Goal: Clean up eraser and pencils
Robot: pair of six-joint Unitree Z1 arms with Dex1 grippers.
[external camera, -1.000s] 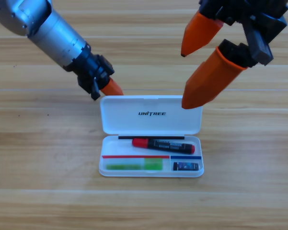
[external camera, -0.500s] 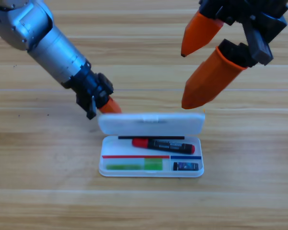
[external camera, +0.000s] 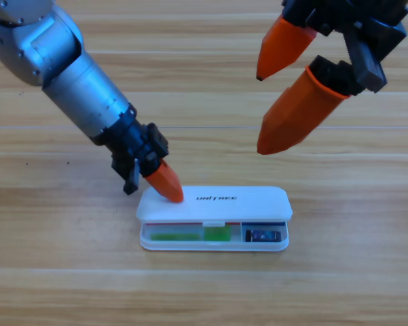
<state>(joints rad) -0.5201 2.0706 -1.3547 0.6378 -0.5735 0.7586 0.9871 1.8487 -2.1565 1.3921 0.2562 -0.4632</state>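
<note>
Eraser (external camera: pixel 264 236) and green pencil (external camera: pixel 190 236) lie in case (external camera: pixel 214 244). Left gripper (external camera: pixel 167 186), jaw gap hidden, presses lid (external camera: pixel 244 204) nearly shut near its left end; latching remains. Right gripper (external camera: pixel 271 109) waits upper right, jaws apart, empty.

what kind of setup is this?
Likely a robot lab tabletop demo: a bare wooden table, a white Unitree-branded case holding a green stick and eraser, left claw on its lid, right claw waiting open above.
</note>
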